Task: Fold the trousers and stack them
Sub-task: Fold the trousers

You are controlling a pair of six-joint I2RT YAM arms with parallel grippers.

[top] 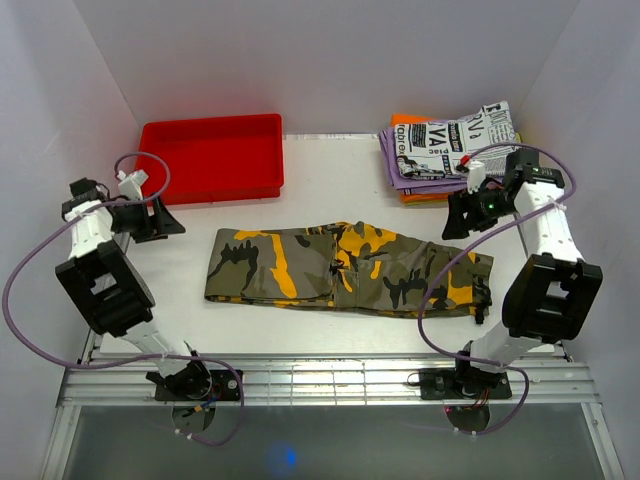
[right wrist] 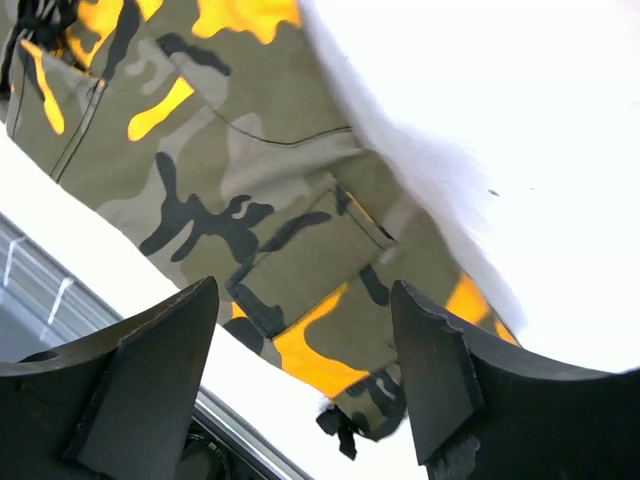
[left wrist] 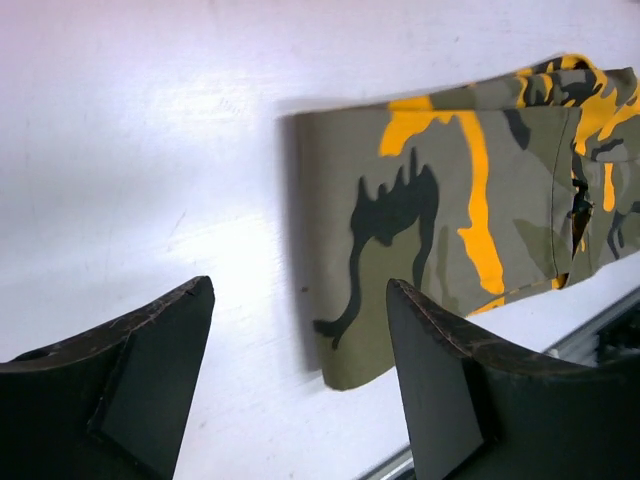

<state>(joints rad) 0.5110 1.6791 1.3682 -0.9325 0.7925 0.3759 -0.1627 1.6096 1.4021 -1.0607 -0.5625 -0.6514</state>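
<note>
Overhead first: the trousers (top: 345, 268) lie flat across the middle of the white counter (top: 330, 190), long axis running left to right. They look laid leg over leg. Camouflage print in olive, black and yellow-orange.

- Left end of the trousers: straight cut edge, seen clearly in the left wrist view (left wrist: 440, 230). It lies flat on the counter.
- Right end: stitched pocket and a dark cord at the near edge, seen in the right wrist view (right wrist: 250, 200).
- Left end effector (top: 160, 222): off the left end of the trousers, apart from the cloth. Fingers stand well apart with nothing between them; bare counter and the trouser edge show through the gap (left wrist: 300, 290).
- Right end effector (top: 462, 215): over the right end of the trousers. Fingers spread, gripping nothing; cloth lies below the gap (right wrist: 305, 290).
- Red tray (top: 212, 155): far left of the counter.
- Far right: a stack of folded garments. White newspaper-print piece (top: 455, 138) on top, purple (top: 392, 165) and orange (top: 405, 119) beneath.
- Writing: bold black letters on the newspaper print, too skewed to read as words. No labels readable on the trousers.
</note>
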